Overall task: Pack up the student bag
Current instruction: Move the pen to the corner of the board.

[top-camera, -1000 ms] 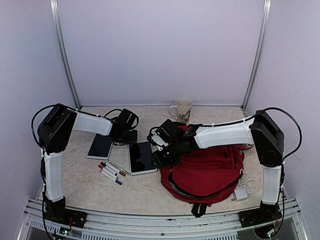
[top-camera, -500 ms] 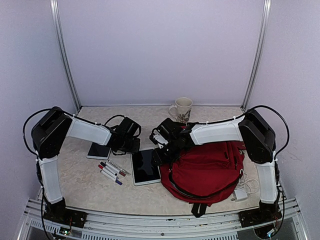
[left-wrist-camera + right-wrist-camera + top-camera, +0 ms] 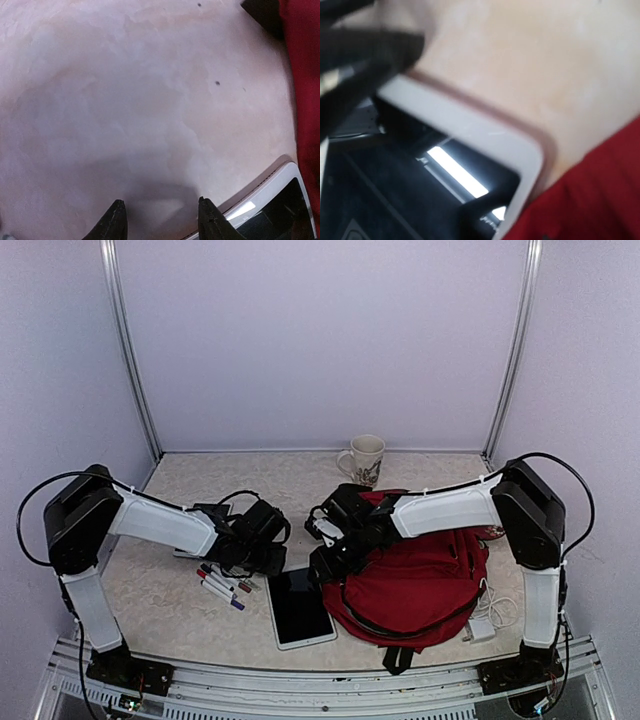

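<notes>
Pale marbled tabletop (image 3: 180, 610) filled most of the left wrist view, where the left gripper (image 3: 162, 220) stood partly open over bare surface, holding nothing. A tablet (image 3: 300, 608) had slid within 1 second from level with the fingers toward the near edge; its corner lay just beside the left gripper's right fingertip. The red backpack (image 3: 420, 585) lay against the tablet, under and behind the right gripper (image 3: 328, 562), whose grip blur hid. Nothing looked packed yet; the tablet seemed the first item being lined up.
</notes>
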Controlling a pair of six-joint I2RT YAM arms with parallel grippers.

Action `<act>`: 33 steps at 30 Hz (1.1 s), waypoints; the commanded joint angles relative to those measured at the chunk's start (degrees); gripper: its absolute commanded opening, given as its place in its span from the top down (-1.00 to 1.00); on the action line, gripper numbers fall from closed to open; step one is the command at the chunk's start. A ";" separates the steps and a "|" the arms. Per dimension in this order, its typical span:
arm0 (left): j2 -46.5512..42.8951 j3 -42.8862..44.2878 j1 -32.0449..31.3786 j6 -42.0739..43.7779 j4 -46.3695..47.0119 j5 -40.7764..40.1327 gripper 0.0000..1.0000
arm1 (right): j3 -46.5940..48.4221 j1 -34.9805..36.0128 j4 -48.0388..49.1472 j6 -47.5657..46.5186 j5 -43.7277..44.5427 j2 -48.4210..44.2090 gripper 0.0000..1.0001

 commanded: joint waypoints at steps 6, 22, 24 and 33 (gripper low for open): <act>-7.83 1.53 -6.62 -6.33 -20.54 -3.89 -0.22 | 1.24 3.07 -4.63 -0.80 9.32 -10.10 -0.01; -13.33 -4.80 -25.52 -25.55 -26.94 -6.25 -0.26 | -19.24 16.69 -3.24 11.06 8.29 -23.00 0.09; -12.12 -5.03 -26.50 -26.80 -26.51 -5.39 -0.26 | -22.78 16.77 -0.29 12.04 6.19 -24.10 0.08; -11.82 -7.33 -27.12 -30.58 -27.59 -1.91 -0.26 | -24.89 16.73 2.50 12.29 6.41 -21.81 -0.11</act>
